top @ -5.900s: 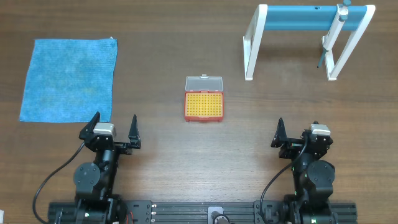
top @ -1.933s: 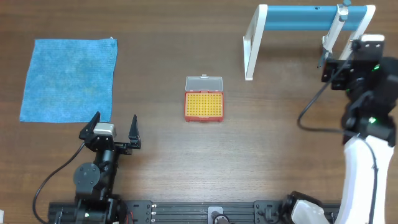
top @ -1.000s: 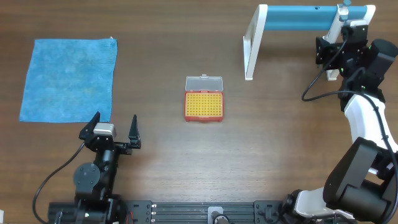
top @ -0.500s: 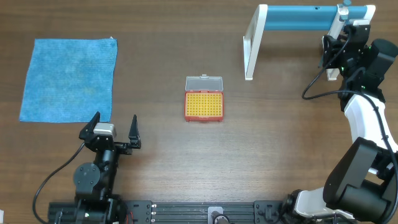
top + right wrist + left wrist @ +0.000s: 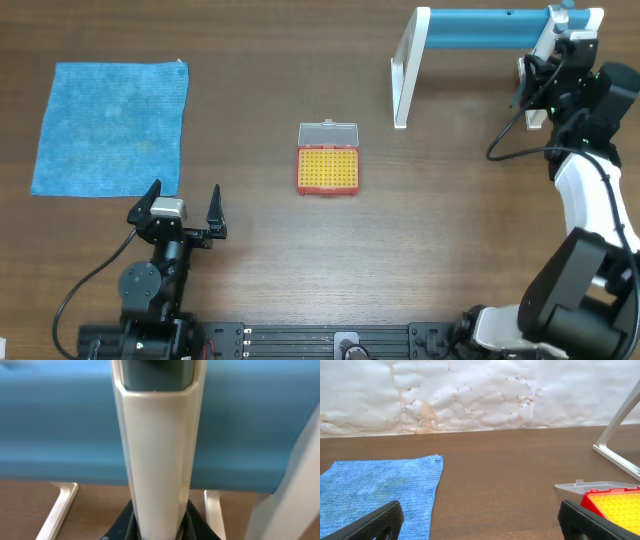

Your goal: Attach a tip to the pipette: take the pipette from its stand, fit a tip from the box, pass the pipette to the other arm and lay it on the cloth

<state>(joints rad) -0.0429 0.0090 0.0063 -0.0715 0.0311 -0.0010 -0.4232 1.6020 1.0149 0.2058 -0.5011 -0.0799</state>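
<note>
- Two hands on record. The right hand (image 5: 537, 75) is up at the stand (image 5: 403, 75), its fingers clenched on either side of the pipette (image 5: 157, 460). The left hand (image 5: 183, 213) is released, fingers spread wide, low over the tabletop (image 5: 300, 270).
- Pipette: hangs tilted from the stand's blue bar (image 5: 480, 30), held between the right hand's fingers with the bar just behind it. Not yet lifted off.
- Tip box (image 5: 327, 170): lid open, yellow rack exposed. It is well apart from the right hand and ahead of the left hand, off to that hand's right.
- Cloth (image 5: 110, 130): blue, lying flat, ahead of the left hand and to its left, far from the right hand.
- Risk, snag: the pipette's top probably hooks over the bar. A straight pull back without lifting first could drag or tip the stand.
- Risk, grip: the body looks smooth. If it pivots or slips between the fingers, the tip end would sit off-line for the box.
- Risk, knock: a white leg (image 5: 292, 480) stands just beside the right hand, and a sideways exit could strike it.
- Risk, later step: a tilted pipette may miss its hole, or push the tip box along the tabletop.
</note>
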